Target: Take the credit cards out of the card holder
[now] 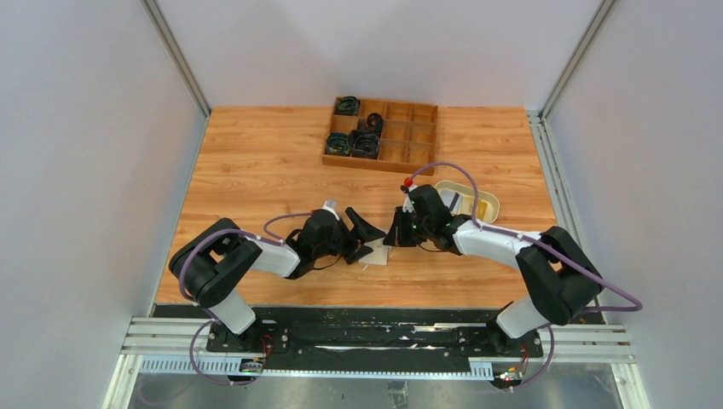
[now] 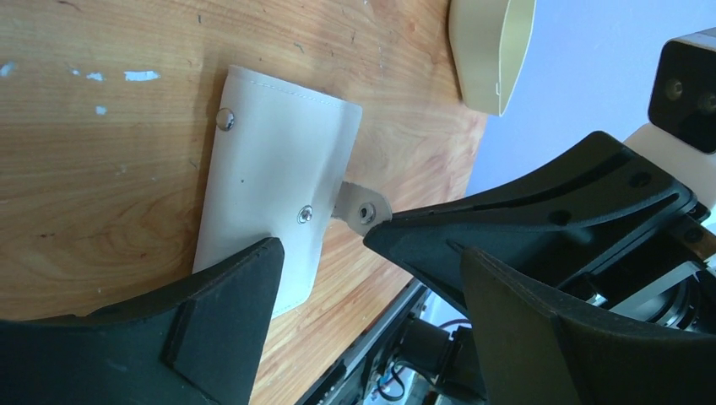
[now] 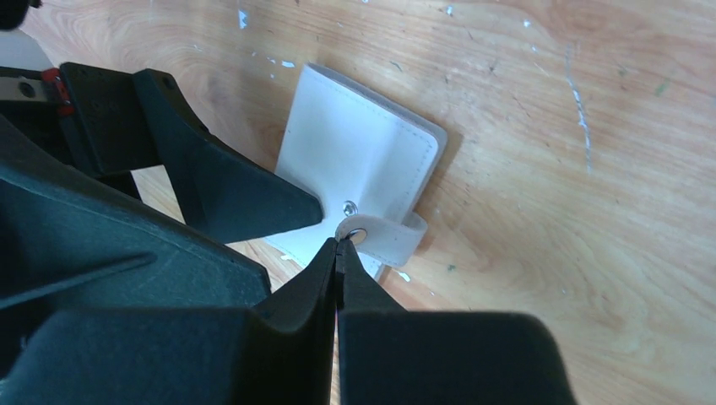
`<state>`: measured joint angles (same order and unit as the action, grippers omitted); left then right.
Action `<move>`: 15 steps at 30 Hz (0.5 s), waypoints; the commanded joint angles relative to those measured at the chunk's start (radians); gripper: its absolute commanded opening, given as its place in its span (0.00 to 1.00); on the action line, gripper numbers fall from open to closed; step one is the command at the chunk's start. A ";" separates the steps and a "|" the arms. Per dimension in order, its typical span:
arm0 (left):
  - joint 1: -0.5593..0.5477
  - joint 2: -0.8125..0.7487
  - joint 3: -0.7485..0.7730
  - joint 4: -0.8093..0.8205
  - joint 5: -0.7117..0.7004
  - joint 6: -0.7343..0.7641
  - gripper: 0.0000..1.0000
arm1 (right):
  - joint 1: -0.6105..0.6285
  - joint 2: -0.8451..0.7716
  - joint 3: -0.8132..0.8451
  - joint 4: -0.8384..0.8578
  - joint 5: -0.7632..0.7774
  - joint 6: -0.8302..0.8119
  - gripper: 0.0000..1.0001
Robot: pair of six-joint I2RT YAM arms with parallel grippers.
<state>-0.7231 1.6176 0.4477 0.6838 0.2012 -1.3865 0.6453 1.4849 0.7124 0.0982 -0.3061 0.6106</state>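
Note:
The card holder point(image 3: 363, 152) lies folded shut on the wooden table, pale beige; it also shows in the top view point(image 1: 376, 253) and in the left wrist view point(image 2: 270, 169). Its snap tab point(image 3: 388, 238) is off the stud and stands out from the edge. My right gripper point(image 3: 339, 241) is shut on the tip of that tab, and it also shows in the top view point(image 1: 391, 238). My left gripper point(image 2: 371, 325) is open, and it also shows in the top view point(image 1: 367, 242). One of its fingers point(image 3: 228, 190) lies over the holder's face, the other beside the holder. The credit cards lie in the cream tray.
A cream oval tray point(image 1: 477, 201) stands just behind my right arm, and its rim shows in the left wrist view point(image 2: 494, 51). A brown wooden compartment box point(image 1: 401, 136) with black items sits at the back. The table's front edge and rail point(image 1: 341, 311) are close by.

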 commanded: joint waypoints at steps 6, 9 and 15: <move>-0.006 0.038 -0.050 -0.063 -0.027 -0.032 0.77 | -0.010 0.093 0.092 0.024 -0.062 0.010 0.00; 0.005 0.039 -0.060 -0.053 -0.025 -0.043 0.76 | -0.006 0.122 0.108 0.023 -0.086 0.015 0.00; 0.037 0.039 -0.077 -0.043 -0.023 -0.059 0.71 | 0.000 0.149 0.112 0.001 -0.103 0.019 0.00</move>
<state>-0.7029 1.6279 0.4076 0.7235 0.1921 -1.4490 0.6453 1.6207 0.8028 0.1123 -0.3840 0.6182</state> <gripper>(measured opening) 0.723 0.006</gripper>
